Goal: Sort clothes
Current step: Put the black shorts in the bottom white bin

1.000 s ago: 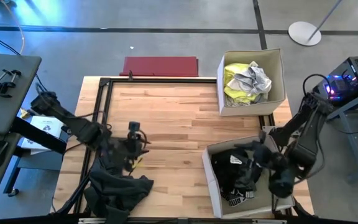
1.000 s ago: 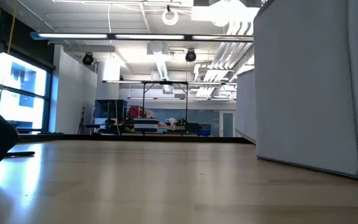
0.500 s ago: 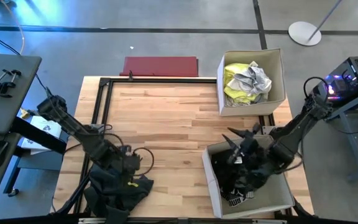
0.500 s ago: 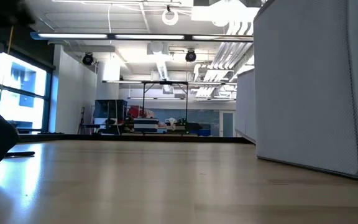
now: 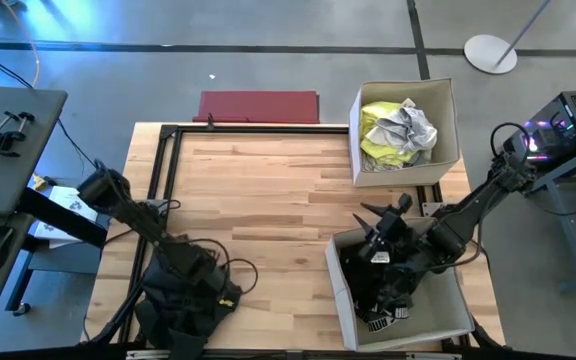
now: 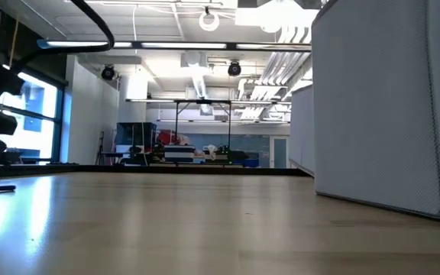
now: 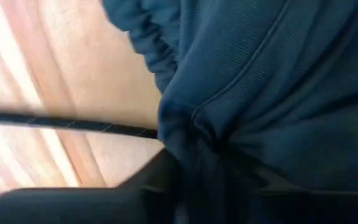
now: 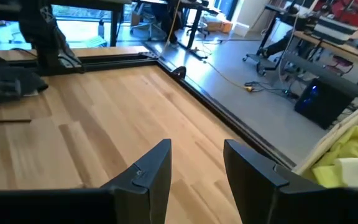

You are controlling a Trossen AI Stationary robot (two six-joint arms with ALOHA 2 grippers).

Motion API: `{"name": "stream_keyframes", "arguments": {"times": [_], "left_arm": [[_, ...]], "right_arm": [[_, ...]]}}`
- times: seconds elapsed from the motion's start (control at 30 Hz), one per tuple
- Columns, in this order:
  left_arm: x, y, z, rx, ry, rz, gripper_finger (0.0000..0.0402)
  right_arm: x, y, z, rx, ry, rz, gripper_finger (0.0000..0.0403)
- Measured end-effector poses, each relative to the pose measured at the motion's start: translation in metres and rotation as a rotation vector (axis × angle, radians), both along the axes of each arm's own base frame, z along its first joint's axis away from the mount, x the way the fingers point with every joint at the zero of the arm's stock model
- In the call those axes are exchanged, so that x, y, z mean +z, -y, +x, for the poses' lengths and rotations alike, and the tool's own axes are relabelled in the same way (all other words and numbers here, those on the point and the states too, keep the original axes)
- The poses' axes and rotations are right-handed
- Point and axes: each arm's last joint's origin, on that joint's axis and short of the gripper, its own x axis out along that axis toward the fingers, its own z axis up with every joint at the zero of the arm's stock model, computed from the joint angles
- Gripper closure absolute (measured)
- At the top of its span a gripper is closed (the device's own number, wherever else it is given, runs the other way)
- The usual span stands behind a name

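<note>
Lower left of the high view: left gripper [image 5: 211, 290] stretched low from the left edge and pressed into the dark garment [image 5: 183, 310] heaped at the worktop's [image 5: 268, 190] near edge. Up close in the left wrist view, dark blue folds [image 7: 278, 93] bunched against the fingers; jaws buried, closing on the cloth. Lower right: right gripper [image 5: 380, 232] reaching in from the right edge, hovering above the near box [image 5: 408, 325] over dark clothes [image 5: 378, 285] inside; jaws part-open with nothing between them, plain in the right wrist view [image 8: 194, 171]. Pale wood planks, black frame [image 5: 163, 150] along the left and far sides. Two white boxes counted; far box [image 5: 443, 130] at upper right holding yellow and white clothes [image 5: 396, 130]. One red mat [image 5: 258, 106] beyond, on grey floor.
</note>
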Motion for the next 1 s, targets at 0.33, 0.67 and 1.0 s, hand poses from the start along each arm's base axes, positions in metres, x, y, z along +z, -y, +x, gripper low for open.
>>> {"name": "stream_keyframes", "arguments": {"times": [0.33, 0.67, 1.0], "left_arm": [[0.068, -0.024, 0.041, -0.115, 0.419, 0.253, 0.0397], [0.196, -0.051, 0.057, -0.091, 1.033, 0.51, 0.04], [0.274, -0.066, 0.064, -0.235, 1.378, 0.639, 0.0401]], "right_arm": [[0.006, -0.004, 0.014, 0.055, 0.022, 0.057, 0.0263], [0.024, 0.007, 0.054, 0.348, -0.037, 0.02, 0.0257], [0.024, 0.061, 0.108, 0.641, 0.022, 0.079, 0.0137]]}}
